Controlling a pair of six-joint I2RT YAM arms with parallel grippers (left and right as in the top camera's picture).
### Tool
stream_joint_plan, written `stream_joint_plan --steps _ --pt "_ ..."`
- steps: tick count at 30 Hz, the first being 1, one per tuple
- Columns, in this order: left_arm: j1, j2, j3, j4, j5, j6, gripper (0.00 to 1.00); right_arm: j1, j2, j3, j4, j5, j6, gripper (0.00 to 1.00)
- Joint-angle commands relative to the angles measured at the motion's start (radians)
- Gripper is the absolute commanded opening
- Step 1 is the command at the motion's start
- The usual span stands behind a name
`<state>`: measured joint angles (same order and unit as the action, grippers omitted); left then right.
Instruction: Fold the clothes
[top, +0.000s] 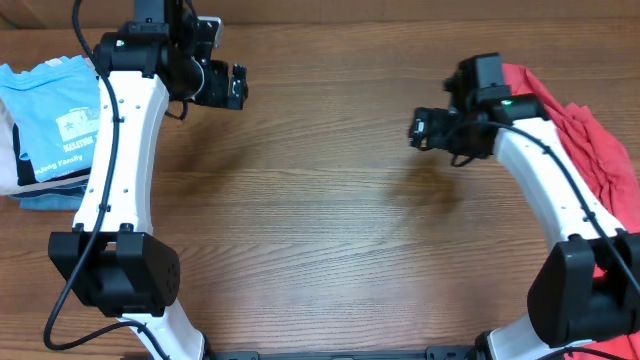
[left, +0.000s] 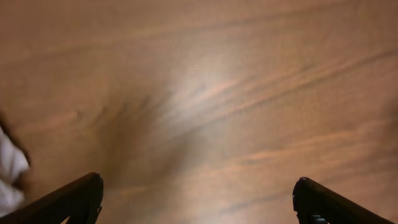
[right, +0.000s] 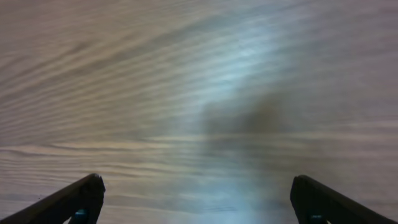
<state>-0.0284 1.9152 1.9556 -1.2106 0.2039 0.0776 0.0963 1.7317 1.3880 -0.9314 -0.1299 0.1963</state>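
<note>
A folded sky-blue T-shirt (top: 55, 115) with white print lies on top of a stack at the table's far left. A loose coral-red garment (top: 590, 140) lies heaped at the right edge, behind my right arm. My left gripper (top: 238, 86) is open and empty above bare wood, to the right of the blue shirt; it shows open in the left wrist view (left: 198, 199). My right gripper (top: 418, 130) is open and empty above bare wood, left of the red garment; it shows open in the right wrist view (right: 196, 199).
Under the blue shirt the stack shows a beige piece (top: 8, 150), a dark layer and a denim-blue piece (top: 50, 200). The wooden table (top: 330, 230) spans the middle. A white edge (left: 9, 171) shows at the left wrist view's left side.
</note>
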Motion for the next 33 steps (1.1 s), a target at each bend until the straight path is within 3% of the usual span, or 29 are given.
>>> stream_joint_plan --steps 1,7,11,19,20,22,27,33 --pt "-0.005 -0.023 0.006 -0.051 -0.012 -0.014 1.0 -0.016 -0.086 0.021 -0.026 -0.005 -0.014 1.0" --pt "-0.006 -0.095 -0.014 -0.143 -0.032 -0.014 1.0 -0.019 -0.237 -0.021 -0.043 0.045 0.043 1.0" --pt "-0.006 -0.232 -0.135 -0.118 -0.032 -0.014 1.0 -0.012 -0.374 -0.127 -0.006 0.039 0.042 1.0" --pt "-0.006 -0.745 -0.647 0.142 -0.051 -0.01 1.0 0.027 -0.795 -0.471 0.134 0.04 0.039 1.0" --pt "-0.006 -0.906 -0.764 0.213 -0.051 -0.027 1.0 0.028 -0.91 -0.526 0.141 0.044 0.039 1.0" --pt "-0.006 -1.059 -0.86 0.269 -0.059 -0.051 1.0 0.028 -1.003 -0.555 0.124 0.051 0.04 1.0" --pt "-0.005 -1.332 -0.978 0.315 -0.119 -0.051 1.0 0.028 -1.134 -0.564 0.068 0.05 0.039 1.0" --pt "-0.005 -1.461 -0.98 0.211 -0.119 -0.051 1.0 0.028 -1.137 -0.564 0.017 0.05 0.039 1.0"
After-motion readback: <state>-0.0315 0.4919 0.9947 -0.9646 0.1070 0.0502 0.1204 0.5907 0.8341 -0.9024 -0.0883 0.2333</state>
